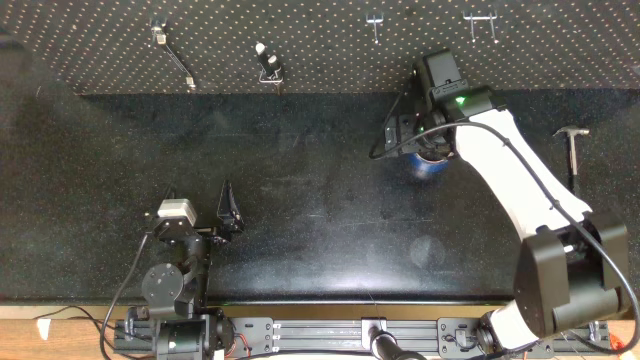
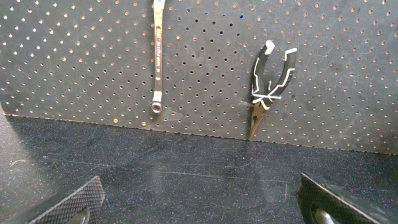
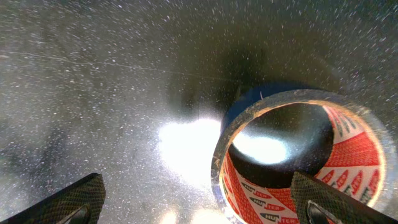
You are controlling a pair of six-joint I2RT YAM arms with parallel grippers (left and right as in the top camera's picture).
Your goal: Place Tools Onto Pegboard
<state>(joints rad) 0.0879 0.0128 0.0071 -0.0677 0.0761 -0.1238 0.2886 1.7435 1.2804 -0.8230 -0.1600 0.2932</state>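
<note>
A blue tape roll (image 1: 432, 166) with a red and white inner core (image 3: 292, 155) lies flat on the black mat. My right gripper (image 3: 205, 208) hovers open just above it, with the roll nearer one finger (image 3: 345, 202) than the other; in the top view it (image 1: 422, 145) sits mid-right near the pegboard. A wrench (image 2: 158, 56) and black-handled pliers (image 2: 268, 84) hang on the pegboard (image 1: 320, 45). A hammer (image 1: 572, 150) lies on the mat at far right. My left gripper (image 1: 230, 212) is open and empty near its base, facing the pegboard (image 2: 74, 74).
Two bare metal hooks (image 1: 375, 22) (image 1: 480, 20) stick out of the pegboard's right half. The black mat (image 1: 320, 200) spreads between the arms.
</note>
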